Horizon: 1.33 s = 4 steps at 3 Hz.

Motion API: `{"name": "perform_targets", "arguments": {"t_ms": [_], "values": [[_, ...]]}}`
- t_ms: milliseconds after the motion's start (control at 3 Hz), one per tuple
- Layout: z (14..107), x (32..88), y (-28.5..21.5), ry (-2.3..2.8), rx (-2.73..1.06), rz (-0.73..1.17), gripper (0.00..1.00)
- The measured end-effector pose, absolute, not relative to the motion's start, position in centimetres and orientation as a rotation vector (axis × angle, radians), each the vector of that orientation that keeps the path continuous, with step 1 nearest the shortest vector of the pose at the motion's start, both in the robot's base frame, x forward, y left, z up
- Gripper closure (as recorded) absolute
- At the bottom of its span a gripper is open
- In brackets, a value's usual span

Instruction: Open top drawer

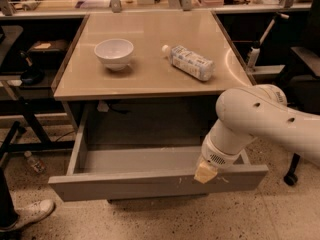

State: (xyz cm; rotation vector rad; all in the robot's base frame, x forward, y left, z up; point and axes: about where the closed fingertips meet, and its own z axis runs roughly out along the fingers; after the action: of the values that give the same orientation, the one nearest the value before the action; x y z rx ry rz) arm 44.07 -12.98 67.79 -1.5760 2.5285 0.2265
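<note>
Top drawer (150,185): wide, shallow, grey. It stands pulled well out from under the tan surface (150,81), front panel toward the camera, grey floor and side walls showing. Pale scratches on the front, right of centre.

Claw (205,173): a tan tip at the top edge of the drawer front, right of centre, just above the scratches. It touches or overlaps the edge. Cannot tell whether it is clenched or released; the wrist hides the rest.

White arm (255,119): comes in from the right, bends down to the drawer front.

On the surface: white bowl (114,52), upright, left of centre. Plastic bottle (190,62) lying on its side to the right, apart from the bowl.

Floor, lower left: a white shoe (31,212).
</note>
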Motion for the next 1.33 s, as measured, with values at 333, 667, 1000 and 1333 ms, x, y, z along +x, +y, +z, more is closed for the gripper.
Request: {"name": "perform_targets", "arguments": {"t_ms": [333, 667, 1000, 1333], "values": [[68.1, 42.0, -13.0, 2.560, -1.527, 0.238, 1.00], [68.3, 41.9, -12.9, 2.561, -1.526, 0.239, 1.00], [68.2, 40.3, -13.7, 2.594, -1.500, 0.234, 1.00], [68.3, 40.3, -13.6, 2.594, -1.500, 0.234, 1.00]]}}
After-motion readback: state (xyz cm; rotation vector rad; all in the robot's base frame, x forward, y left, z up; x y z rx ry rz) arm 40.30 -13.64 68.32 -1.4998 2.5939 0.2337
